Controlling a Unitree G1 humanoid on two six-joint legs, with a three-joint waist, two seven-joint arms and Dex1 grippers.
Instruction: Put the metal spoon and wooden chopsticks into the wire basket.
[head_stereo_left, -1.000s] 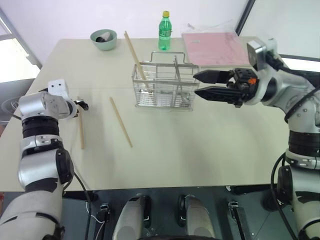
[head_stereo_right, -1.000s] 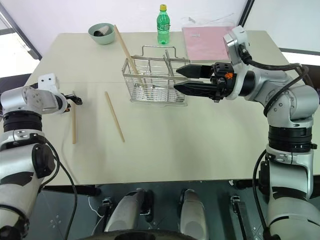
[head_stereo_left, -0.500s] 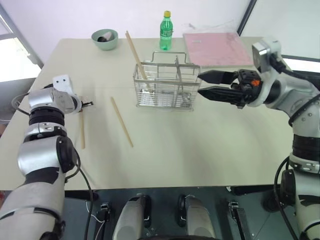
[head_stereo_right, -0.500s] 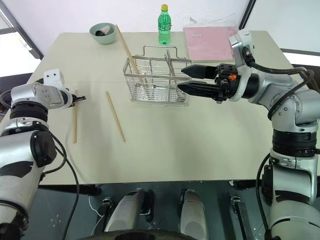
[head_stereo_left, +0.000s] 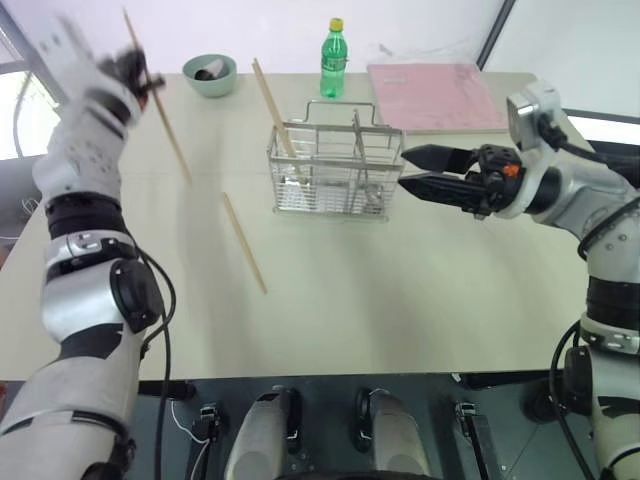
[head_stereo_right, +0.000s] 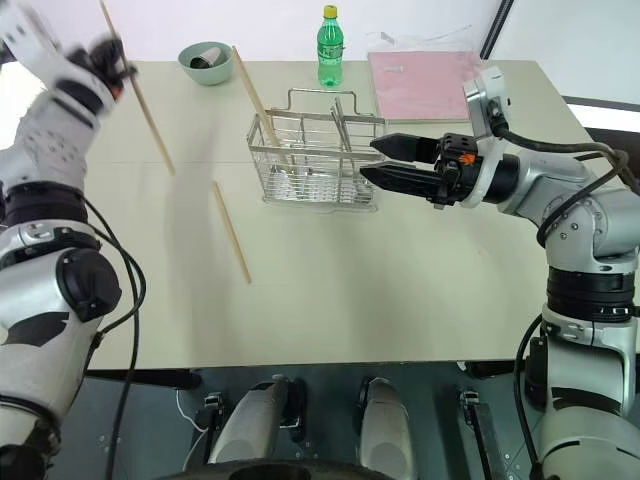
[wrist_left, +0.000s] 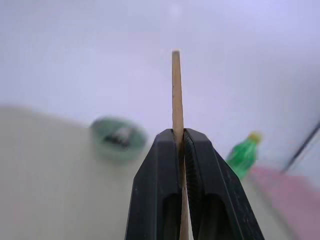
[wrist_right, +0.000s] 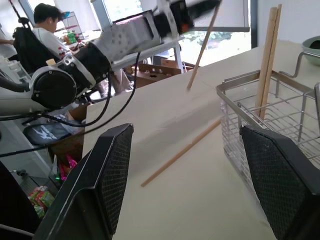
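High over the table's far left, my left gripper (head_stereo_left: 140, 76) is shut on one wooden chopstick (head_stereo_left: 168, 118), which slants down toward the table; the left wrist view shows its jaws pinching the stick (wrist_left: 176, 90). A second chopstick (head_stereo_left: 243, 243) lies flat on the table, left of and nearer than the wire basket (head_stereo_left: 335, 170). Two more chopsticks (head_stereo_left: 270, 105) lean out of the basket's left compartment. My right gripper (head_stereo_left: 404, 170) is open and empty, level at the basket's right end. The metal spoon stands in the basket, right of the chopsticks there.
A green bowl (head_stereo_left: 209, 77) sits at the far left, a green bottle (head_stereo_left: 331, 60) behind the basket and a pink mat (head_stereo_left: 435, 95) at the far right. A seated person (wrist_right: 42, 25) is beyond the table's left side.
My left gripper shut on the chopstick lying at the table's left and swung it high into the air. The right gripper stayed by the basket.
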